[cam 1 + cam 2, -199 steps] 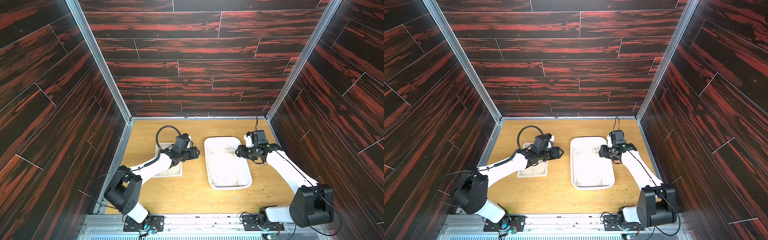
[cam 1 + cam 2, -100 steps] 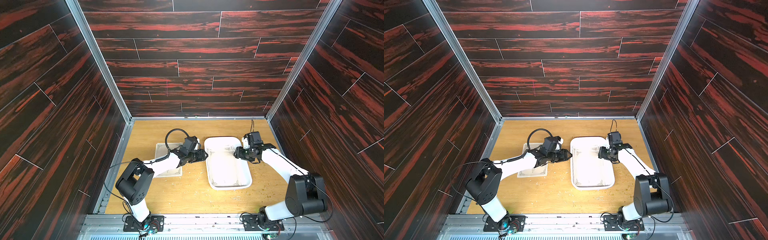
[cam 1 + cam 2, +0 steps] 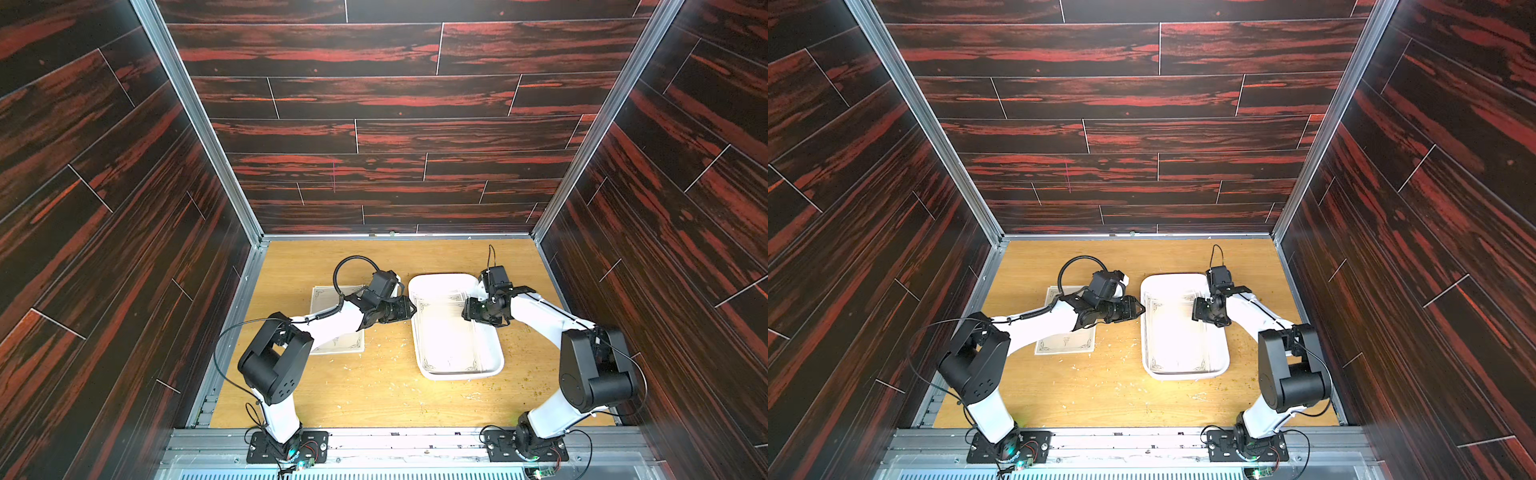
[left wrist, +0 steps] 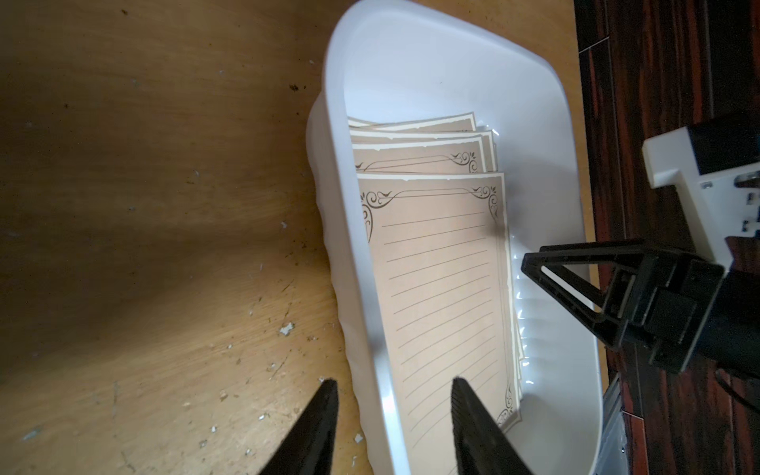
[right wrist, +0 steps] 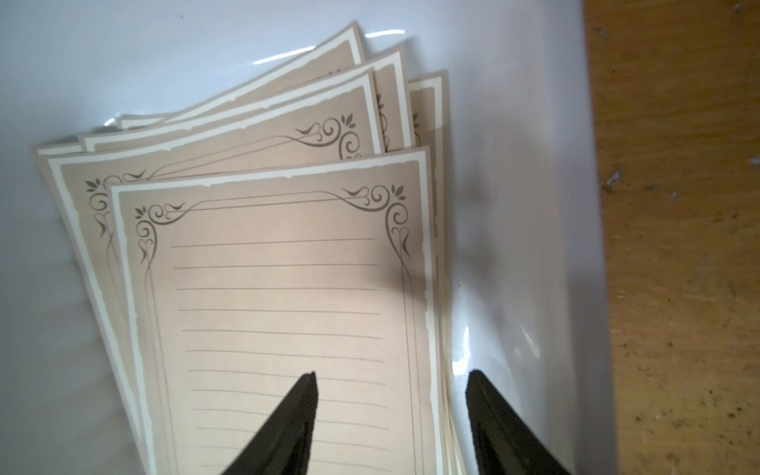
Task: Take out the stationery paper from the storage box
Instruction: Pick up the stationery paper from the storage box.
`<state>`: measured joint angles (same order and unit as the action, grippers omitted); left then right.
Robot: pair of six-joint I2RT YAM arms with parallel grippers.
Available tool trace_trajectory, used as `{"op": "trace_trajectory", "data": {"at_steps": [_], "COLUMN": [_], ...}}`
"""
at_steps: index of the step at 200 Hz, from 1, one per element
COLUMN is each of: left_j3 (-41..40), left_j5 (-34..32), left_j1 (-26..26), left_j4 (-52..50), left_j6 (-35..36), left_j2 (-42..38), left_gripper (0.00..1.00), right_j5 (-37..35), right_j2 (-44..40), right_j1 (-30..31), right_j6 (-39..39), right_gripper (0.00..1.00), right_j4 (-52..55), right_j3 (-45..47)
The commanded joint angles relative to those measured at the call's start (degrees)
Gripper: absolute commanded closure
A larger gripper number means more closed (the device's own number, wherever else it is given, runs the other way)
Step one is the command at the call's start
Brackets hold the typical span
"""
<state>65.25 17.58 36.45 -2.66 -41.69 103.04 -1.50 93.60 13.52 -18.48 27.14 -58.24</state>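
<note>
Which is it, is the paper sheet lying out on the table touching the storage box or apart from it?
Apart. Both top views show a strip of bare wooden table between the loose sheet and the storage box.

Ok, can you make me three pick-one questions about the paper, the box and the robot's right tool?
1. Where is the cream ruled paper that is out of the shallow rounded plastic storage box?
A) flat on the light wooden table
B) leaning on a wall
C) on the box's rim
2. What colour is the box?
A) blue
B) white
C) green
3. How is the right tool?
A) shut on a sheet
B) out of sight
C) open over the stacked sheets
1 A: it lies flat beside the box.
2 B: rim and walls are white.
3 C: its fingers stand apart above the top sheet.
</note>
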Motion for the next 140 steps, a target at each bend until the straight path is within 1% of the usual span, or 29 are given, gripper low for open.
{"op": "trace_trajectory", "data": {"at_steps": [1, 27, 38, 42, 73, 140], "left_j3": [1.82, 2.57, 2.9, 3.01, 4.17, 4.42], "left_j5": [0.39, 1.01, 1.38, 1.48, 1.53, 0.29], "left_j1": [0.24, 0.22, 0.28, 0.25, 0.21, 0.29], "left_j4": [-2.15, -2.62, -2.53, -2.61, -3.98, -5.07], "left_j6": [0.89, 0.84, 1.08, 1.11, 0.78, 0.88], "left_j2": [1.55, 2.42, 2.85, 3.02, 4.22, 3.82], "left_gripper": [0.54, 0.61, 0.7, 0.71, 0.71, 0.72], "right_j5": [-1.59, -1.84, -2.0, -1.95, -1.85, -1.03], "right_j2": [1.21, 1.98, 2.24, 2.3, 3.24, 5.44], "right_j1": [0.8, 1.01, 1.1, 1.07, 1.2, 1.24], "right_j6": [0.28, 0.4, 0.34, 0.3, 0.2, 0.2], "right_gripper": [0.39, 0.38, 0.37, 0.37, 0.36, 0.36], "right_j4": [-0.44, -0.67, -0.93, -1.01, -1.6, -2.34], "right_j3": [-1.2, -1.26, -1.13, -1.16, -0.96, -1.65]}}
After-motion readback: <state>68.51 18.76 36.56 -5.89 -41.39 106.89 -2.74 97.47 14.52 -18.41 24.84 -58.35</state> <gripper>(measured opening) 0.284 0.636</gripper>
